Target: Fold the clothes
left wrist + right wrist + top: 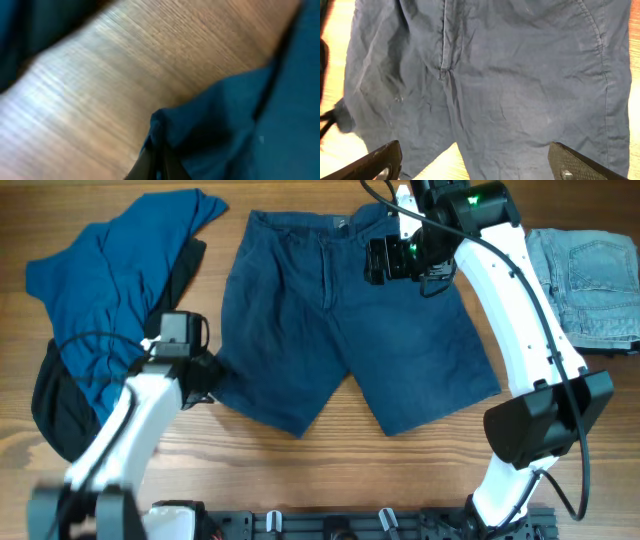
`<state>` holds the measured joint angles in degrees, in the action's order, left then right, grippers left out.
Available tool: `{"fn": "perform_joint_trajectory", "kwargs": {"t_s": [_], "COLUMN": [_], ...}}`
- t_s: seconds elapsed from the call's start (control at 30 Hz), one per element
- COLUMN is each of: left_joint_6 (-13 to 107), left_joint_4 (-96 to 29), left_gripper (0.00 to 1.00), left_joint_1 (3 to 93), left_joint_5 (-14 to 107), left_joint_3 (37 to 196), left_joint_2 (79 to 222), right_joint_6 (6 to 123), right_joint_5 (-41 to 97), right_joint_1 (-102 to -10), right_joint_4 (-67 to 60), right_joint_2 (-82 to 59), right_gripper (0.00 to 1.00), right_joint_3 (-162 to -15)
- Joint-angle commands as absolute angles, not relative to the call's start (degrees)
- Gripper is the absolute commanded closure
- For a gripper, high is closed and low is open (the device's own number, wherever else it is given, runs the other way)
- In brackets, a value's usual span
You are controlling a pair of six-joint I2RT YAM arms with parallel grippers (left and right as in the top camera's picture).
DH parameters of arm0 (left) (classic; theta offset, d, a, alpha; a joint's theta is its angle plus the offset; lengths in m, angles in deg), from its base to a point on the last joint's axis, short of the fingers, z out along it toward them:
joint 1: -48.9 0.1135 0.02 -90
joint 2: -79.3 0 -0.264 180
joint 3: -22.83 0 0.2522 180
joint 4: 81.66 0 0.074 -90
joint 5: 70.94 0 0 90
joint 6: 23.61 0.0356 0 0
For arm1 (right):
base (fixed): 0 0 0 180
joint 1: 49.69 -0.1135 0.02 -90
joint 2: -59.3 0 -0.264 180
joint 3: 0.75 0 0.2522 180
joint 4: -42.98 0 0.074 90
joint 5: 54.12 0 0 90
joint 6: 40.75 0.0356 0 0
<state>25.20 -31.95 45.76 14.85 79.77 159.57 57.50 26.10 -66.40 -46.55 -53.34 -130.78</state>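
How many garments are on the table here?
4: navy shorts spread centre, blue shirt far left, black garment partly under it, light jeans folded far right. More may be hidden.

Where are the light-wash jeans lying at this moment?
In the overhead view, the light-wash jeans lie at the far right, beside the navy shorts, with the right arm between them.

The left wrist view is blurred, the left gripper (159, 169) cut off at its bottom edge. The blue shirt (100, 290) hides most of the black garment (55, 408). The overhead view's right edge crops the jeans (592, 285).
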Motion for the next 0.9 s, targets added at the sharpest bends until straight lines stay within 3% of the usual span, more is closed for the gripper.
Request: {"fn": "perform_joint_trajectory", "kwargs": {"t_s": [0.0, 0.33, 0.4, 0.43, 0.77, 0.87], "left_joint_6": [22.0, 22.2, 22.2, 22.2, 24.4, 26.1], "left_joint_4": [-26.9, -14.7, -14.7, -14.7, -16.2, -19.3], "left_gripper": [0.96, 0.94, 0.29, 0.03, 0.0, 0.0], "left_joint_1": [46.0, 46.0, 46.0, 46.0, 46.2, 46.2], "left_joint_5": [17.7, 21.0, 21.0, 21.0, 16.7, 16.2], "left_joint_3": [79.6, 79.6, 79.6, 79.6, 85.7, 87.5], "left_joint_2": [149.5, 143.9, 143.9, 143.9, 140.5, 137.3], "right_joint_6": [56.7, 57.0, 57.6, 58.5, 64.7, 66.9], "right_joint_5": [27.3, 26.9, 26.9, 26.9, 30.0, 30.1], "right_joint_1": [-66.5, -66.5, -66.5, -66.5, -66.4, -65.9], "right_joint_4": [-46.2, -46.9, -46.9, -47.1, -50.0, -48.7], "right_joint_2": [-53.6, -53.6, -53.6, -53.6, -53.8, -54.1], "right_gripper": [0.05, 0.04, 0.04, 0.03, 0.04, 0.09], "right_joint_3": [-130.5, -130.5, -130.5, -130.5, -128.6, -123.9]}}
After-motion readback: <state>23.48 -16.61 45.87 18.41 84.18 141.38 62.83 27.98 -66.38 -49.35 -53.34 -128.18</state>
